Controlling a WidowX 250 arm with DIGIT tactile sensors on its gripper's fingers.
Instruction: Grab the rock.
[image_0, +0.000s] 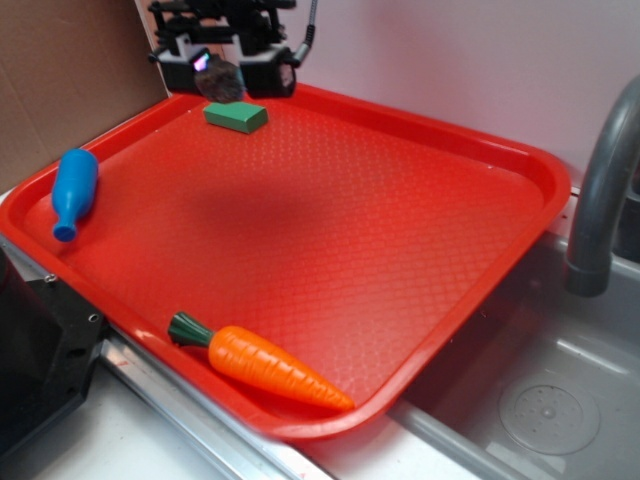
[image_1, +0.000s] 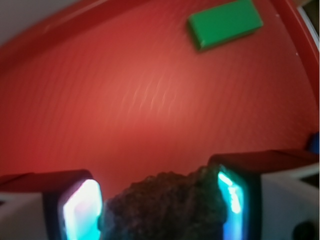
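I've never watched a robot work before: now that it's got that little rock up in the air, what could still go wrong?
The rock is rough and irregular, pinched between the gripper fingers on uneven faces, so it might twist or slip out. It hangs above the red tray near the green block; if dropped, it could bounce off that block or roll away across the tray.

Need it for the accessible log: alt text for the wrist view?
Jaws closed on the rock, held above a red tray. A flat green block lies on the tray farther off, apart from the rock.
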